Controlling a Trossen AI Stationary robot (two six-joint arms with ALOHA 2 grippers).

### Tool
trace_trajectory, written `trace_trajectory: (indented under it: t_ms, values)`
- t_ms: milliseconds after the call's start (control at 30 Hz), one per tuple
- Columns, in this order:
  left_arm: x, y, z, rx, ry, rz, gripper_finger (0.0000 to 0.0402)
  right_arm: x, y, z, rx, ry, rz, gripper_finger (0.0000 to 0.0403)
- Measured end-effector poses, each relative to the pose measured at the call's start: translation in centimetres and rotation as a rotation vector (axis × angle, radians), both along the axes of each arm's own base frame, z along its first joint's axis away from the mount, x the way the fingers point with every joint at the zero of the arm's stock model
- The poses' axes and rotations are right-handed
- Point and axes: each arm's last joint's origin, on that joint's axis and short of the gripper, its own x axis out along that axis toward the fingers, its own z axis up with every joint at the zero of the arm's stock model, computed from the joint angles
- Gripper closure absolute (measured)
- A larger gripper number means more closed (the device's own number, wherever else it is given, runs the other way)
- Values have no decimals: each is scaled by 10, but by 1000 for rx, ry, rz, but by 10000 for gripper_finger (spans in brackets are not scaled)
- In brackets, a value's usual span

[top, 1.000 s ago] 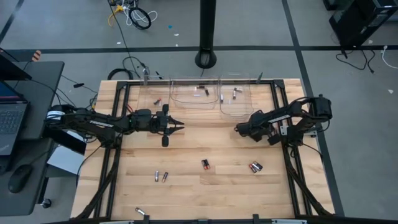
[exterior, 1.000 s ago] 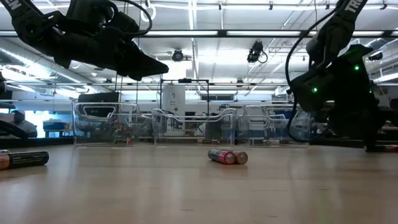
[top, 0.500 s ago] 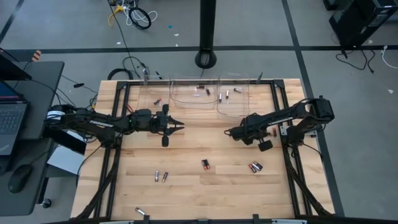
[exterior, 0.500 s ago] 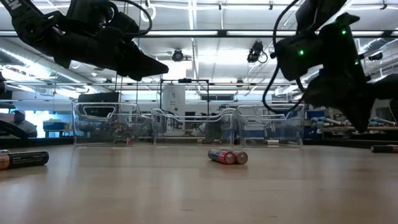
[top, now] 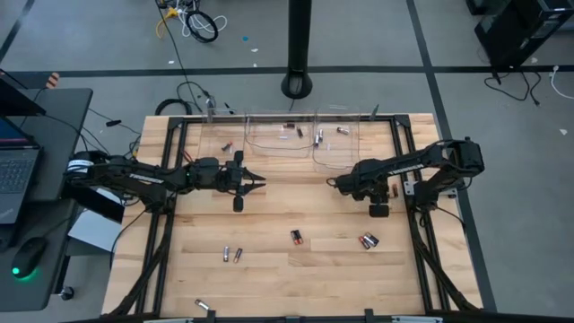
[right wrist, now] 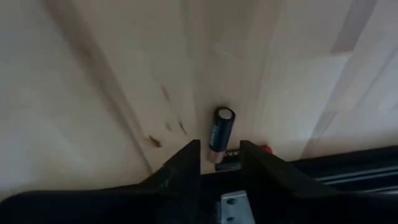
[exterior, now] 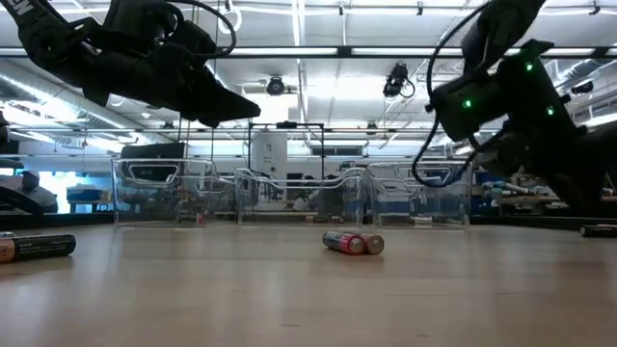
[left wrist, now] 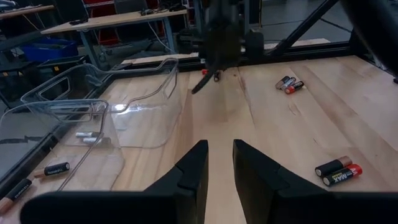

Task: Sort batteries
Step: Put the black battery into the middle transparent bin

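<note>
Both pincers [left wrist: 217,163] [right wrist: 219,163] stand slightly parted, empty.

A light wooden table [top: 269,278] made of joined planks fills the middle of the high view, edged by a black metal frame [top: 161,242]. Along its far edge sit clear plastic bins [top: 278,139] side by side; the low view shows them as a row of transparent walls [exterior: 289,198]. To the table's left stands a dark desk [top: 40,161] carrying a laptop [top: 16,175] and a computer mouse [top: 29,258] with a green light beside it. Beyond the table, a black pole on a round base [top: 297,85] rises from the grey floor, and coiled cables [top: 199,25] lie near it.
</note>
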Motion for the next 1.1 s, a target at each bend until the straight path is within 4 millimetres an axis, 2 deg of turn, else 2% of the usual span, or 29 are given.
trace_trajectory:
  t_ms: [200, 733, 867, 1033, 1100]
  values:
    - [0, 0, 0, 0, 0, 0, 321, -1, -8, -11, 8, -51, -29, 256]
    - [0, 0, 0, 0, 2, 0, 321, 0, -15, -33, 33, 60, -39, 264]
    - [0, 0, 0, 0, 2, 0, 321, 1, -16, -38, 46, 91, -28, 286]
    - [0, 0, 0, 0, 2, 0, 321, 1, -16, -39, 72, 99, -6, 345]
    - [0, 0, 0, 0, 2, 0, 321, 1, -16, -38, 80, 104, 2, 349]
